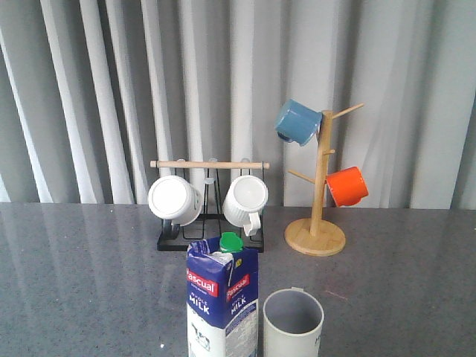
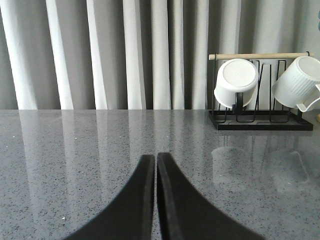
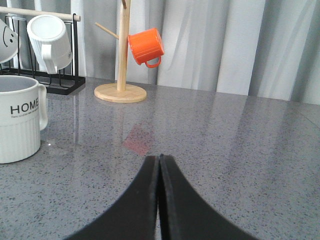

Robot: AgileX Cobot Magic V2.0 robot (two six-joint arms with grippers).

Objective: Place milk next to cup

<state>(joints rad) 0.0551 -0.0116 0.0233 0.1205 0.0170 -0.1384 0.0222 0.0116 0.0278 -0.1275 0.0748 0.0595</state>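
Grey table [image 1: 89,282]: milk [image 1: 222,301] just beside cup [image 1: 293,323], near its front edge.

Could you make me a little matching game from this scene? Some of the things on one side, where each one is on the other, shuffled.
Things:
1. milk
2. cup
3. orange mug
4. blue mug

Places:
A. hanging high on the wooden mug tree
B. standing on the table, left of the grey-white cup
C. hanging low on the wooden mug tree
D. standing on the table, right of the carton, the word HOME on its side

Pairs: 1-B, 2-D, 3-C, 4-A
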